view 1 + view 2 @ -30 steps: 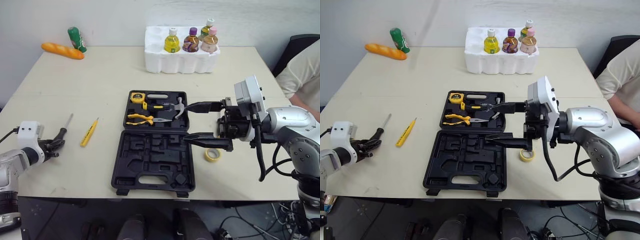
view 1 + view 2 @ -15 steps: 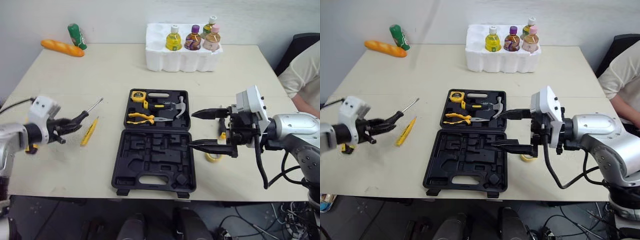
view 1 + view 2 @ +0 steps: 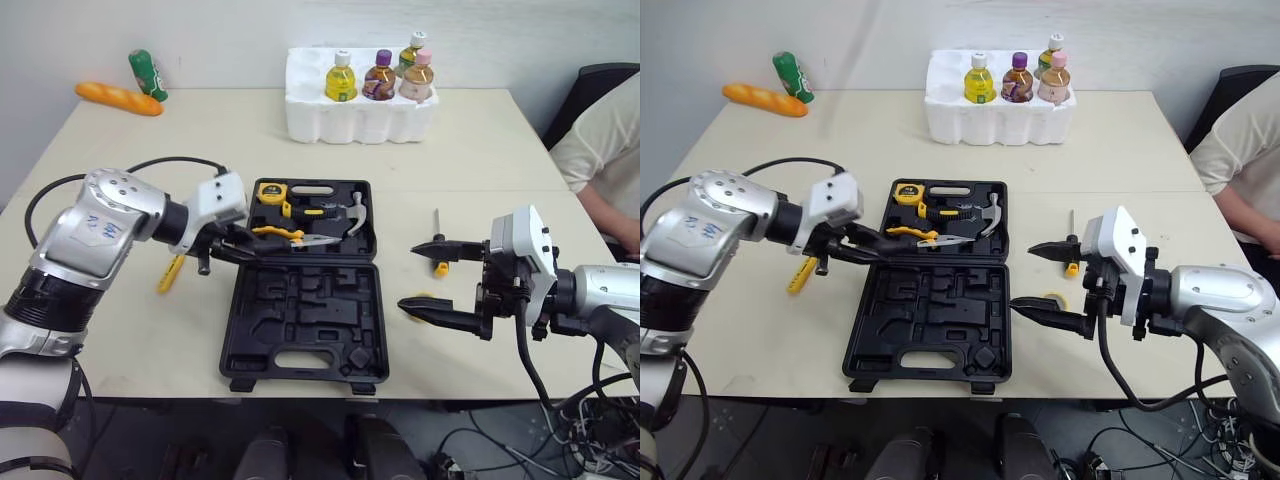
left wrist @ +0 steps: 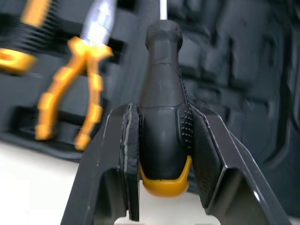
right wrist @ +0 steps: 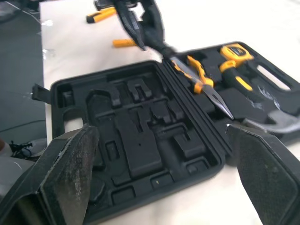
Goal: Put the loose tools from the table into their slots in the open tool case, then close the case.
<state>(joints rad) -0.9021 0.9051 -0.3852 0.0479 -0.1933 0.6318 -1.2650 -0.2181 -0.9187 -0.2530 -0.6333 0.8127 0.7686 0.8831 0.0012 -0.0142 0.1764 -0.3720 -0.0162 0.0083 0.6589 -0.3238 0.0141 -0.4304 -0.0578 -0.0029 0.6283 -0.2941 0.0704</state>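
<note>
Screwdriver (image 4: pixel 164 93), L claw (image 3: pixel 233 248): now over case (image 3: pixel 300 335)

Black-handled screwdriver (image 4: pixel 161 117) above open case (image 3: pixel 300 310)

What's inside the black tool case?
A tape measure, yellow-handled pliers and a hammer sit in the tool case's far half; the near half's slots are empty. The left gripper, holding a screwdriver, hides the far half's left edge.

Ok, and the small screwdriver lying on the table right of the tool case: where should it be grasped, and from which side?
Grip the small screwdriver by its black and yellow handle, the thicker end nearest the robot; its thin shaft points away toward the bottles. It lies flat on the table, so come from above, closing across the handle. The open right end effector is beside it, so it is probably the easier arm.
</note>
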